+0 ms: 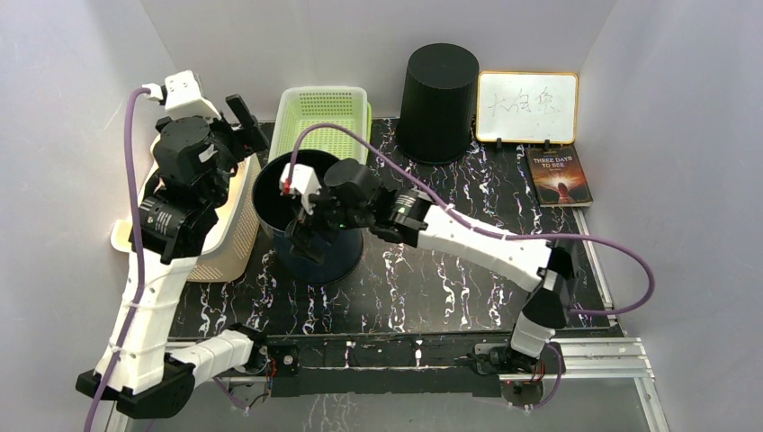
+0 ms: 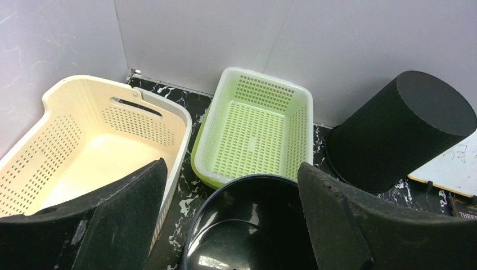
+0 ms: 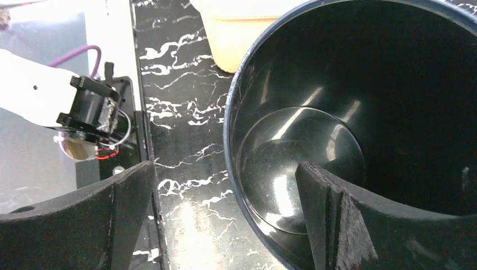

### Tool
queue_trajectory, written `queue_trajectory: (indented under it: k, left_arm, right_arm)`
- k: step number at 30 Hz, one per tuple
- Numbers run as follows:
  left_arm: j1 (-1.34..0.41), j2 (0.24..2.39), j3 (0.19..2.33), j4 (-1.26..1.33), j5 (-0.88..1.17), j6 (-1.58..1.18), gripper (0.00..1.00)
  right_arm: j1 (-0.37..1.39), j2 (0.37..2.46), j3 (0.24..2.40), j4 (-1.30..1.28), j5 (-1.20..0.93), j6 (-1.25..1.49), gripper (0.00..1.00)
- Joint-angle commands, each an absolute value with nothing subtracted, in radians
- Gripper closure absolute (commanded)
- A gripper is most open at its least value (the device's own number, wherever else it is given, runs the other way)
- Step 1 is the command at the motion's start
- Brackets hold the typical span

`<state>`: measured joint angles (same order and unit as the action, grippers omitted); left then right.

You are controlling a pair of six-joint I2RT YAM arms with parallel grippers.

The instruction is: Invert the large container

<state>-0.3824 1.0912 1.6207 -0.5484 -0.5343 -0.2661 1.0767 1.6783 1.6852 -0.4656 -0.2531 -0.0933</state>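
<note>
The big shiny black plastic bucket (image 1: 337,261) stands mouth-up on the black marbled tabletop (image 1: 450,270); the right tool (image 3: 225,169), wide open across its rim, should squeeze the wall tight before tipping, with the open left tool (image 2: 232,166) helping.

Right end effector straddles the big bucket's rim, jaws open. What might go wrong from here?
The right end effector would pinch only one glossy wall of the large container: it may slip or swing mid-flip. The cream basket and green basket stand close beside it; the turning container may knock them.
</note>
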Motion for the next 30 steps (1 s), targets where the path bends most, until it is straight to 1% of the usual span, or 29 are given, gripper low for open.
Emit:
queue_trajectory:
  k: [1,7,13,16,17,18,19,20,21,22,23,24,30]
  left_arm:
    - [-0.385,1.053,1.594,-0.522,-0.567,-0.257,0.15]
    - [-0.385,1.011,1.554,-0.525,-0.545,-0.253,0.15]
    - [-0.385,0.98,1.52,-0.527,-0.545,-0.253,0.15]
    - [-0.385,0.969,1.519,-0.53,-0.544,-0.254,0.15]
    - [-0.385,0.966,1.522,-0.532,-0.543,-0.253,0.15]
    - [-0.385,0.964,1.525,-0.535,-0.544,-0.253,0.15]
    - [-0.385,0.962,1.529,-0.537,-0.546,-0.253,0.15]
    - [-0.384,0.96,1.532,-0.54,-0.546,-0.253,0.15]
    - [-0.385,0.958,1.533,-0.54,-0.546,-0.253,0.15]
    - [-0.385,0.955,1.537,-0.541,-0.545,-0.253,0.15]
    - [-0.385,0.955,1.541,-0.544,-0.543,-0.254,0.15]
    - [-0.385,0.955,1.545,-0.547,-0.542,-0.255,0.15]
    - [-0.385,0.951,1.559,-0.571,-0.548,-0.254,0.15]
  right_arm:
    - [1.093,1.728,1.781,-0.516,-0.183,-0.186,0.02]
    - [1.094,1.812,1.827,-0.539,-0.086,-0.233,0.02]
    - [1.092,1.832,1.824,-0.569,-0.023,-0.255,0.02]
    - [1.092,1.811,1.794,-0.559,-0.03,-0.244,0.09]
    - [1.092,1.798,1.781,-0.553,-0.032,-0.236,0.16]
    - [1.092,1.785,1.768,-0.545,-0.033,-0.234,0.3]
    - [1.092,1.772,1.755,-0.534,-0.031,-0.229,0.45]
    - [1.092,1.756,1.74,-0.521,-0.029,-0.227,0.58]
    - [1.092,1.748,1.726,-0.508,-0.032,-0.228,0.69]
    - [1.092,1.732,1.716,-0.5,-0.04,-0.228,0.83]
    - [1.092,1.711,1.712,-0.496,-0.051,-0.229,0.94]
    - [1.092,1.707,1.715,-0.501,-0.074,-0.235,1.0]
    - [1.076,1.71,1.761,-0.52,-0.149,-0.192,1.0]
